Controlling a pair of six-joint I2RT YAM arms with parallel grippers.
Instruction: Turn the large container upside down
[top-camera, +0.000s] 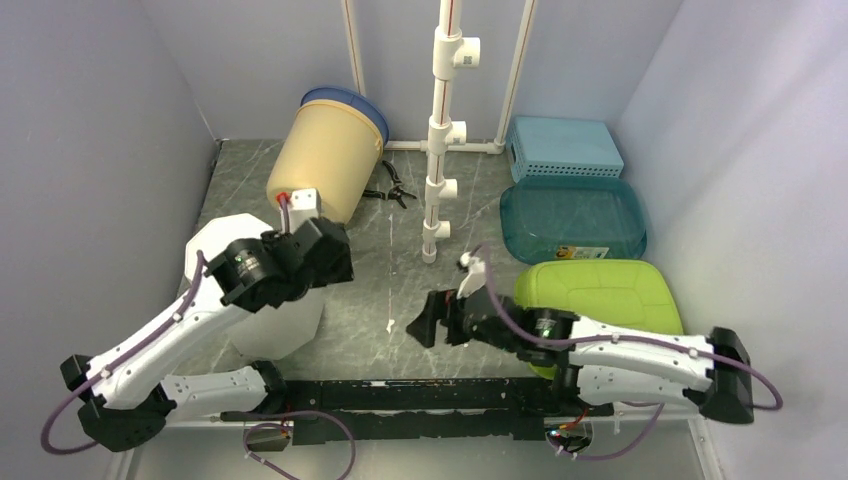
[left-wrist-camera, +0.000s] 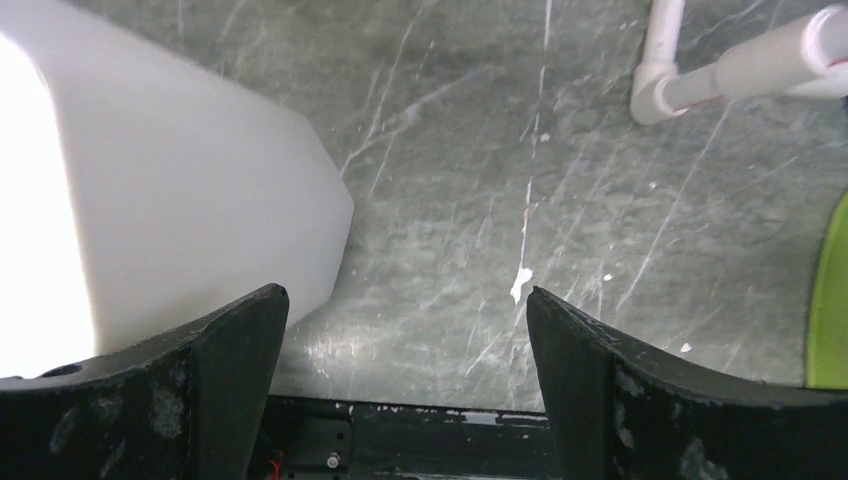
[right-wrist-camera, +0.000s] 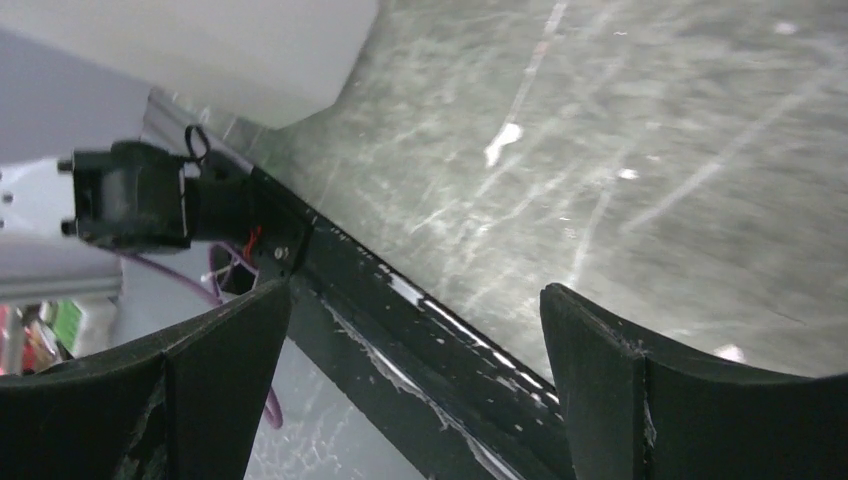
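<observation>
Both empty: left gripper (left-wrist-camera: 405, 300) and right gripper (right-wrist-camera: 415, 300) hang wide open near the white container (left-wrist-camera: 180, 200).
Likely best: close on opposite walls, grip firmly, tip slowly.

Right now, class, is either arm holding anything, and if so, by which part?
Nothing is held: the left gripper and right gripper both have open, empty jaws.

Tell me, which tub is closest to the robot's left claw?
The white container, right beside the left gripper; the yellow bucket sits farther back.
</observation>
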